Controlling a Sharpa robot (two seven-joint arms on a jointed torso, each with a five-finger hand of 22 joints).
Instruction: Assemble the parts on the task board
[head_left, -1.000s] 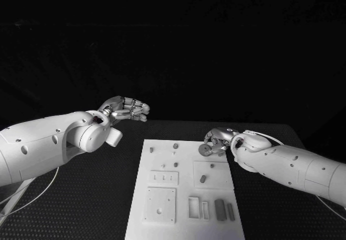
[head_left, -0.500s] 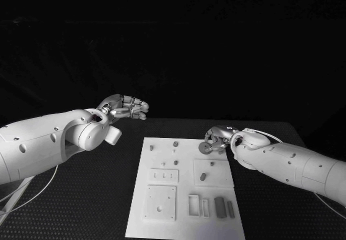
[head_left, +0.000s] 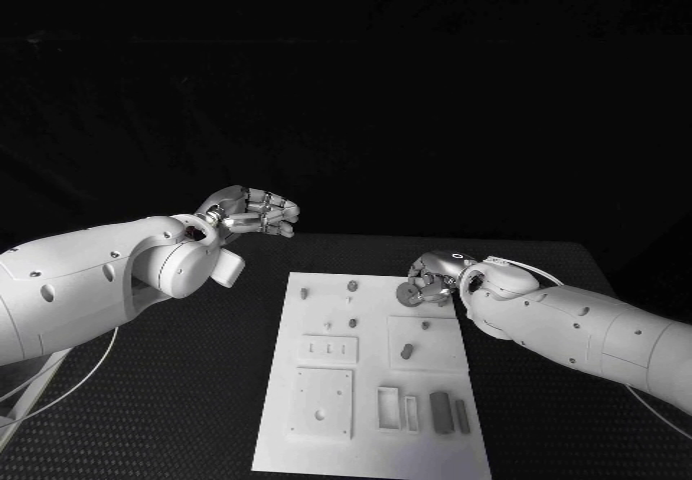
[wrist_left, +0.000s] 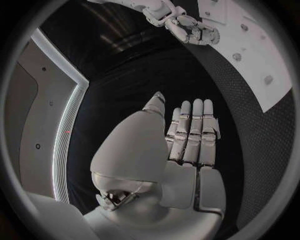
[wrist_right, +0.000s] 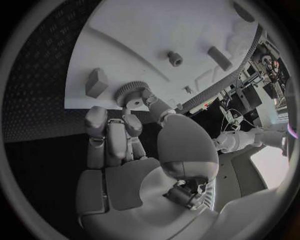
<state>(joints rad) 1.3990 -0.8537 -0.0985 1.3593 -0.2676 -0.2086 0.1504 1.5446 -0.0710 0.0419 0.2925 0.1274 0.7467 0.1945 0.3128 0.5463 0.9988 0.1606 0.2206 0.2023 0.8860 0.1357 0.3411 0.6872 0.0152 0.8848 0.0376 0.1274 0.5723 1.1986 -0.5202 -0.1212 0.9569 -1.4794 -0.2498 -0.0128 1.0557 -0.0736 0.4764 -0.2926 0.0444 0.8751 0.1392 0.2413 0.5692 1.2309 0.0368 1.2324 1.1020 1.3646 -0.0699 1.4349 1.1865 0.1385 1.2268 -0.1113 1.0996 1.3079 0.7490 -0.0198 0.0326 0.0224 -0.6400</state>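
Looking down from the head camera, you see the black table (head_left: 173, 400) with the white task board (head_left: 372, 440) lying in its middle, long side running away from the robot. Your left hand (head_left: 254, 213) hangs above the table, well apart from the board's far left corner; its fingers (wrist_left: 192, 131) are curled in side by side and nothing is in them. Your right hand (head_left: 433, 281) is at the board's far right corner and pinches a small gear (wrist_right: 130, 93) at its fingertips, just above the white surface. Near this gear, the right wrist view shows a small block (wrist_right: 96, 82), a short round peg (wrist_right: 175, 58) and an oblong piece (wrist_right: 219, 58) on the board.
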